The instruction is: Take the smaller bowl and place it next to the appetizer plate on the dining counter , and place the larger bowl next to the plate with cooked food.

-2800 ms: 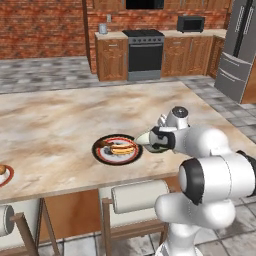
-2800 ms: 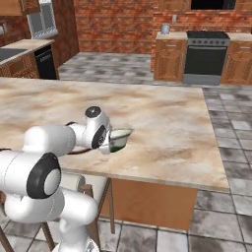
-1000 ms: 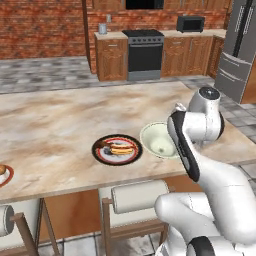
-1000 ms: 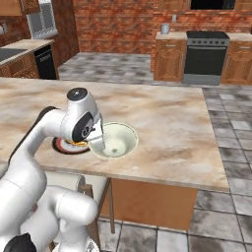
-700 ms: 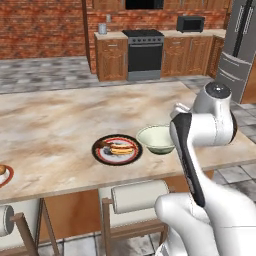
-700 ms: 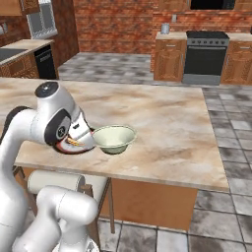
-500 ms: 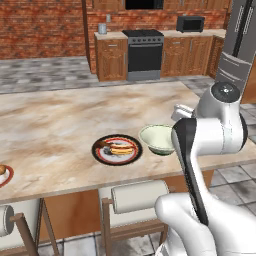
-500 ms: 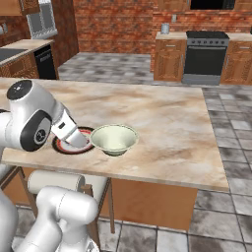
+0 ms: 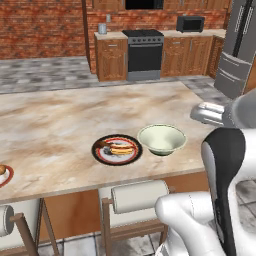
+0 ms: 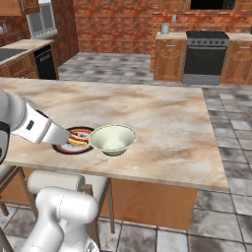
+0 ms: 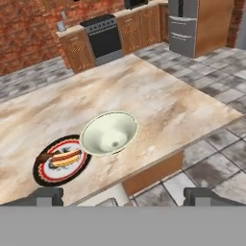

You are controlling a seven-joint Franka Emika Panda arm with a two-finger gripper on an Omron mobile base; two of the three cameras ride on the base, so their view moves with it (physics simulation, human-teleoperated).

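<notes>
The larger bowl (image 9: 161, 139) (image 10: 113, 139) (image 11: 109, 132), cream with a green base, stands upright on the dining counter (image 9: 60, 115) (image 10: 167, 118) (image 11: 158, 96). It sits just right of the dark-rimmed plate with cooked food (image 9: 116, 149) (image 10: 75, 140) (image 11: 60, 160), almost touching it. The appetizer plate (image 9: 2, 172) peeks in at the counter's left edge. My gripper (image 11: 124, 196) hangs open and empty, high above and back from the bowl, off the counter's near edge. The smaller bowl is out of view.
Cushioned stools (image 9: 132, 196) (image 10: 54, 181) stand under the counter's near edge. My white arm (image 9: 220, 150) (image 10: 34, 125) crosses in front of the counter. A stove (image 9: 144, 52) and a fridge (image 9: 237, 45) line the far wall.
My arm has swung up and back from the larger bowl, over the counter's near edge. The bowl stays beside the plate with cooked food, now level.
</notes>
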